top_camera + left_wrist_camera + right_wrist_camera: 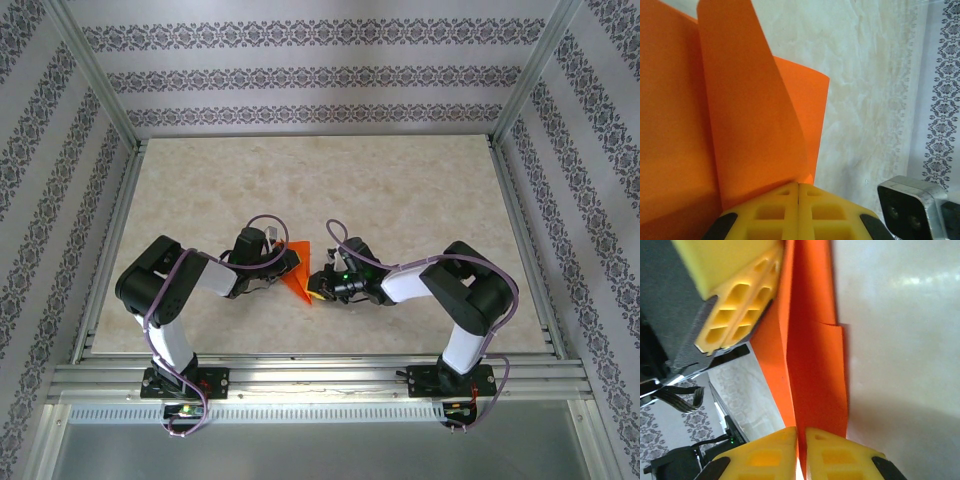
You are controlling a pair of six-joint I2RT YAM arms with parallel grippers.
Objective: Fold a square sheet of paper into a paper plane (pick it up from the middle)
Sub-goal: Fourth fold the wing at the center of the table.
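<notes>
Top external view: one orange paper (298, 272), folded to a pointed triangle, sits between two grippers. By count there are two arms, two grippers and one paper. The left gripper (287, 264) meets the paper on its left side. The right gripper (319, 284) meets it on its right side, a little nearer the arm bases. The two tips stand close together, with the paper alone between them. The marbled table (400, 190) spreads wide around the paper, widest on its far side, and ends at a metal frame (320, 372) with patterned walls (300, 80) beyond.

Left wrist view: two yellow fingers (770, 212) are pressed flat together and their seam is closed, with the paper's lower edge caught at the tips. One narrow flap curls upright from the seam. Behind it a flatter layer shows a straight right edge and a square upper corner. To the right of that edge lies bare tabletop, and a grey metal block (912, 207) sits below and to the right of the paper.

Right wrist view: two more yellow fingers (835, 460) are slightly open at the paper's near end, with a sliver of orange showing in the slit between them — four fingers in all. The paper runs away from them as a long folded strip of overlapped layers, and a short step marks its right edge. The left gripper's closed pair sits at the paper's far left edge. To the right of the paper lies pale tabletop, open to the picture's border.
</notes>
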